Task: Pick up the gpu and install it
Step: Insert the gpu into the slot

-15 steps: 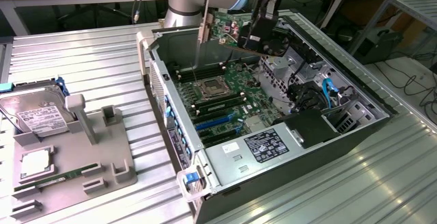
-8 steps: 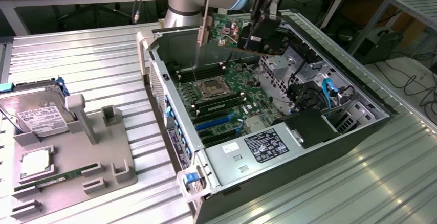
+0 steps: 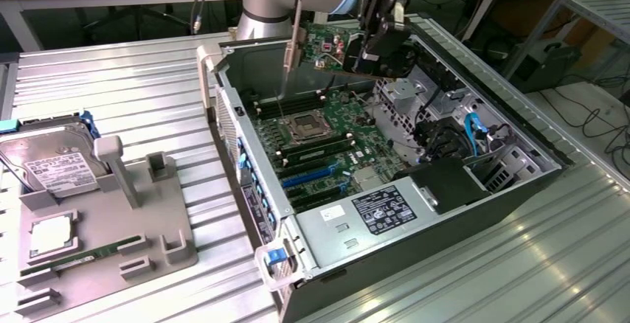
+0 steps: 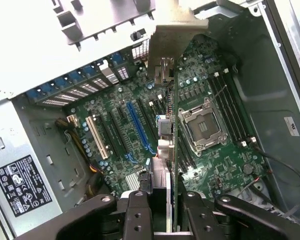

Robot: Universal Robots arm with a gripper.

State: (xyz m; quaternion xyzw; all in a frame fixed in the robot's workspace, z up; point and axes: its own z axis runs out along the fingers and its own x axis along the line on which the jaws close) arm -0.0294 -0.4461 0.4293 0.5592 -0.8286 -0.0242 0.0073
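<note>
Jaws closed on the gpu [image 3: 330, 44], gripping it by one edge. The card is held on edge, up in the air over the open pc case [image 3: 414, 279], toward the case's far end in the exterior view. Its metal bracket [image 3: 291, 35] hangs straight down at the end of the card toward the exterior view's left, close to the case wall there. Can't tell if the bracket tip touches anything.

In the wrist view the gpu [image 4: 173, 125] shows edge-on betw. the two black fingers [image 4: 140, 215]. Its bracket [image 4: 165, 45] is at the far end, near the row of rear slot covers [image 4: 80, 92].

Under the card is the motherboard [image 3: 335, 139] w/ cpu socket [image 3: 302, 126]. A blue slot [image 4: 137, 127] and a beige slot [image 4: 97, 135] lie side by side off to one side of the card. The power supply [image 3: 330, 227] w/ black label sits at the case's near end.

The case lies on its side on a ribbed metal surface [image 3: 118, 80]. On the exterior view's left, apart from the case, a grey tray [image 3: 167, 220] carries a hard drive [image 3: 54, 168] and a memory stick [image 3: 74, 262].
</note>
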